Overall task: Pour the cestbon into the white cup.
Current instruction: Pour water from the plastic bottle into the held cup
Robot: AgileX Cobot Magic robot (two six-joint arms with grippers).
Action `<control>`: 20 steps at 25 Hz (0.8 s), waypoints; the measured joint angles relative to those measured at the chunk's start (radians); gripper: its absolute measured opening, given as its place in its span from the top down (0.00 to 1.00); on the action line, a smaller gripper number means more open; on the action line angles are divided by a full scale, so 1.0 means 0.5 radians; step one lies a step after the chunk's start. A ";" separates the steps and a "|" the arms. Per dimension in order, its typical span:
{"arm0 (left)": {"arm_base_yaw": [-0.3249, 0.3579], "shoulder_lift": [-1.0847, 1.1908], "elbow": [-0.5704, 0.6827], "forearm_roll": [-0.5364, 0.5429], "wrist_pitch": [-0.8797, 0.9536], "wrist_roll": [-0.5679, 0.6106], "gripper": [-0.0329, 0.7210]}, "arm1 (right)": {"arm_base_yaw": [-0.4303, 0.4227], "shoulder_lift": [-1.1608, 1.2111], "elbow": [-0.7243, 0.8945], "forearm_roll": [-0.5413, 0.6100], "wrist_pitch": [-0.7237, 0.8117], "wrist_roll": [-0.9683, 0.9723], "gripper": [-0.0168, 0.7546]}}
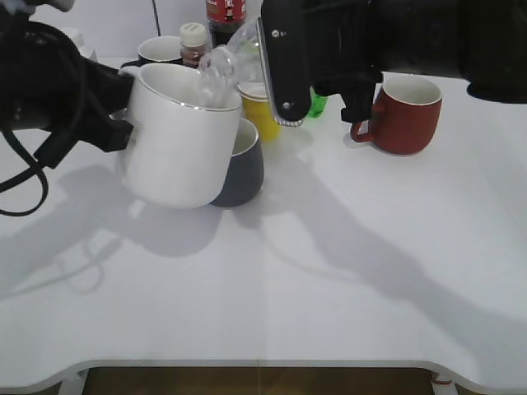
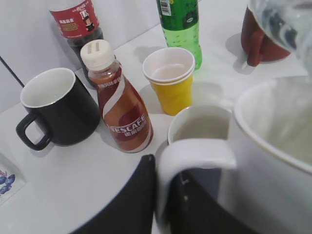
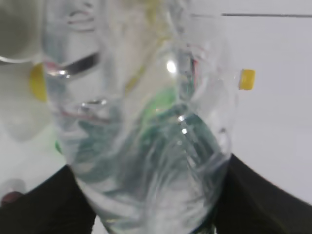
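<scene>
The white cup [image 1: 177, 136] is held off the table, tilted, by my left gripper [image 1: 122, 127], which is shut on its handle [image 2: 195, 153]. My right gripper [image 1: 284, 74] is shut on the cestbon [image 1: 221, 70], a clear ribbed bottle tipped down to the left with its mouth over the cup's rim. The bottle fills the right wrist view [image 3: 141, 126], clamped between both black fingers. Its tip shows at the top right of the left wrist view [image 2: 287, 24], above the cup's opening [image 2: 282, 126].
A grey mug [image 1: 243, 164] stands right behind the white cup. A yellow paper cup [image 2: 170, 80], a Nescafe bottle [image 2: 119, 102], a black mug [image 2: 56, 105], a green soda bottle [image 2: 180, 24] and a cola bottle [image 2: 73, 22] crowd the back. A red mug [image 1: 403, 111] stands at right.
</scene>
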 joint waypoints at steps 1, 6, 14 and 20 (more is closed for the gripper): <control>0.000 0.000 0.000 0.000 0.002 0.000 0.90 | 0.000 0.000 0.000 -0.039 -0.017 0.000 0.39; 0.000 0.000 0.000 0.000 0.002 0.000 0.90 | 0.000 0.000 0.000 -0.164 -0.014 -0.005 0.39; 0.000 0.000 0.000 0.002 0.007 0.000 0.90 | 0.000 0.000 0.000 -0.205 0.006 -0.005 0.39; 0.000 0.000 0.000 0.007 0.015 0.000 0.90 | 0.000 0.000 0.000 -0.267 0.022 -0.005 0.39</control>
